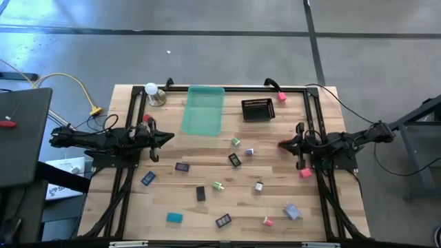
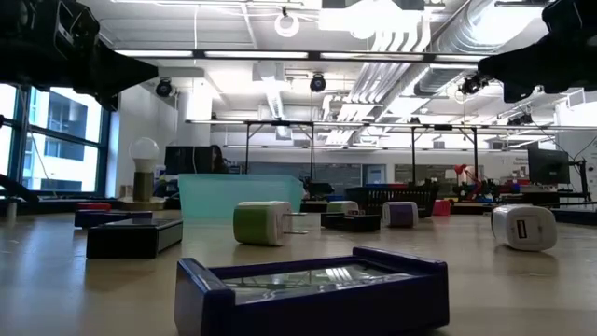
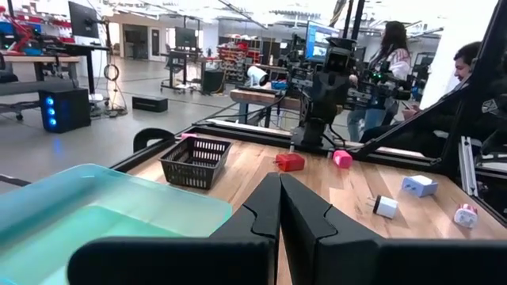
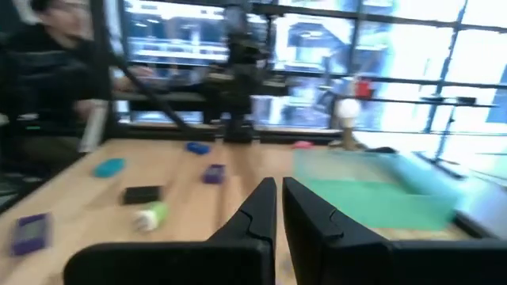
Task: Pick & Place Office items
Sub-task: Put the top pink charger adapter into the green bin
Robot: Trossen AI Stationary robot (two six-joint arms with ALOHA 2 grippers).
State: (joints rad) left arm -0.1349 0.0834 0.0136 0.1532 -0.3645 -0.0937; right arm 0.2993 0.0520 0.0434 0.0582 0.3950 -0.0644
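Note:
Several small office items lie scattered flat on the wooden table [image 1: 207,220]: a teal piece [image 1: 174,218], a black block [image 1: 200,193], a lavender piece [image 1: 292,211], a pink one [image 1: 268,221] and a green-and-white one [image 1: 218,186]. My left gripper [image 1: 169,138] hovers shut at the table's left side, beside the green tray [image 1: 204,110]. My right gripper [image 1: 281,144] hovers shut at the right side, below the black mesh basket [image 1: 258,109]. Neither touches anything. In the wrist views both pairs of fingers [image 3: 279,207] [image 4: 279,207] stand closed together.
A light bulb on a stand [image 1: 153,93] is at the far left corner. Black frame rails [image 1: 227,88] run along the table's far, left and right sides. A pink piece [image 1: 282,97] lies by the far rail, another [image 1: 305,173] by the right arm. People stand beyond the table.

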